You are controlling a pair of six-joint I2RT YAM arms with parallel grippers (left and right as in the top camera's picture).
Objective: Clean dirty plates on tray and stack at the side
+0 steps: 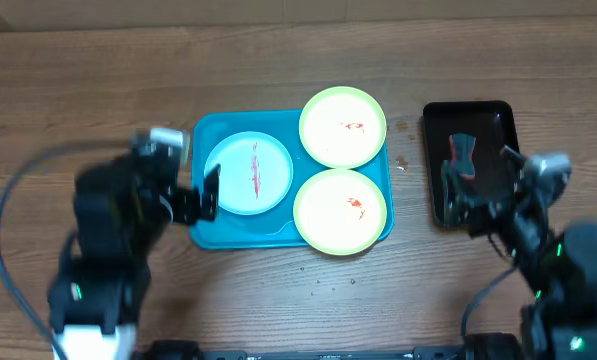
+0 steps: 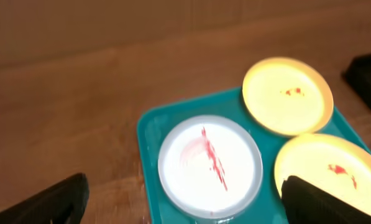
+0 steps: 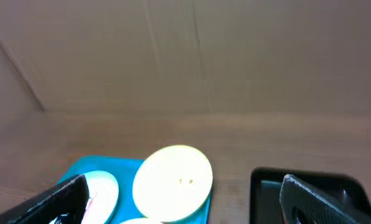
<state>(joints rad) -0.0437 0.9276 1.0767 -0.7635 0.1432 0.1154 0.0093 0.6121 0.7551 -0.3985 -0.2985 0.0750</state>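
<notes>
The turquoise tray (image 1: 208, 232) lies mid-table. It holds a light blue plate (image 1: 233, 175) with a red smear on the left. Two yellow-green plates lie on the right, one at the back (image 1: 343, 127) and one in front (image 1: 341, 210), each with small red spots. My left gripper (image 1: 200, 193) is open and empty at the tray's left edge. In the left wrist view its fingers (image 2: 185, 200) span the light blue plate (image 2: 210, 165). My right gripper (image 1: 473, 205) is open and empty over the black tray (image 1: 498, 120). Its wrist view shows the back plate (image 3: 173, 182).
The narrow black tray (image 3: 266, 180) at the right holds a dark tool with a red band (image 1: 462, 160). Small crumbs (image 1: 401, 162) lie on the wooden table between the two trays. A cardboard wall runs along the table's far edge.
</notes>
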